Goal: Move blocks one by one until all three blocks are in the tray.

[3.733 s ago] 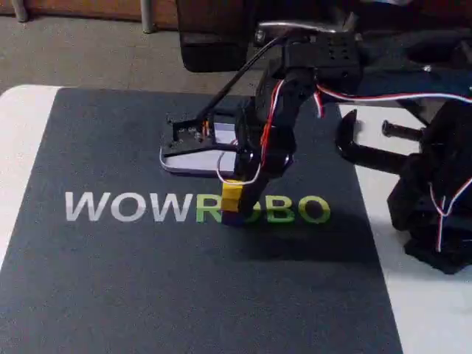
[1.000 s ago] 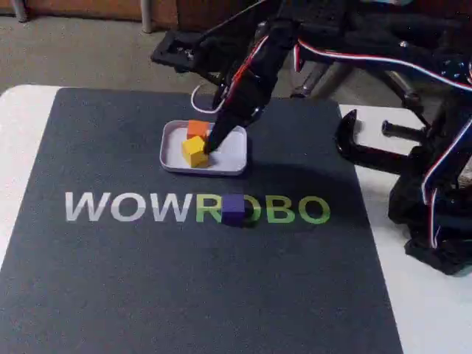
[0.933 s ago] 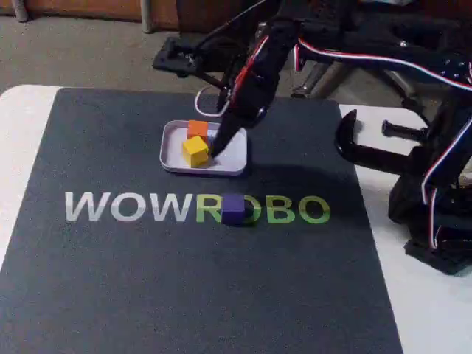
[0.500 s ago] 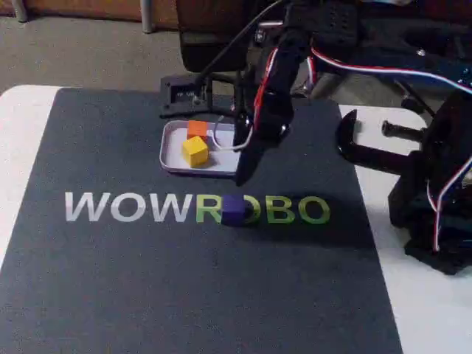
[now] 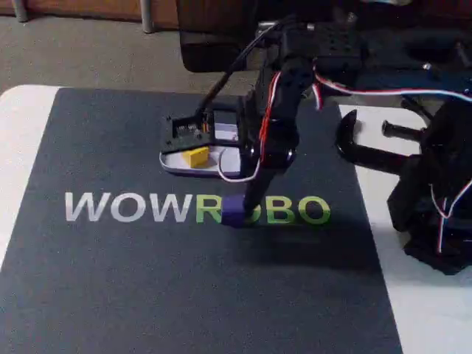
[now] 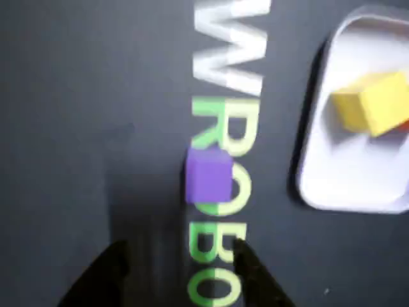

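While the arm's dark links hide the far part of the tray (image 5: 177, 165) in the fixed view, the yellow block (image 5: 196, 155) shows inside it, and the wrist view catches a red-orange sliver (image 6: 404, 126) just behind the yellow block at the frame's right edge, too cut off to identify. The purple block (image 6: 208, 176) sits outside the tray on the green lettering of the dark mat (image 5: 147, 280), apart from its rim. The claw (image 6: 182, 265), spread open and empty, hangs near the purple block without touching it, its fingertips blurred.

White table (image 5: 22, 125), dark WOWROBO mat (image 5: 110, 280), tray (image 5: 184, 167), purple block (image 5: 232, 209)
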Action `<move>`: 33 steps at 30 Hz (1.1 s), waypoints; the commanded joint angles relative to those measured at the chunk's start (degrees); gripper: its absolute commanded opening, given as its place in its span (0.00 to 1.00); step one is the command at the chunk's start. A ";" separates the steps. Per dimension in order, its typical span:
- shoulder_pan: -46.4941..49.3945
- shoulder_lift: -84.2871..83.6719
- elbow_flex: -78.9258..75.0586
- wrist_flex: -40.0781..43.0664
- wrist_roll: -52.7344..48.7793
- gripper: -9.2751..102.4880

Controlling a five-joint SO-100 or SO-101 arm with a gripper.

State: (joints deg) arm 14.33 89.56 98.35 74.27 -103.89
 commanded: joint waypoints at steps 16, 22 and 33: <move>-0.18 -6.33 1.32 -6.77 0.70 0.24; 0.26 -7.65 1.32 -7.47 0.97 0.23; 1.67 -9.14 1.32 -8.70 0.97 0.21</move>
State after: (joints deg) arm 15.73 80.24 99.84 66.36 -102.83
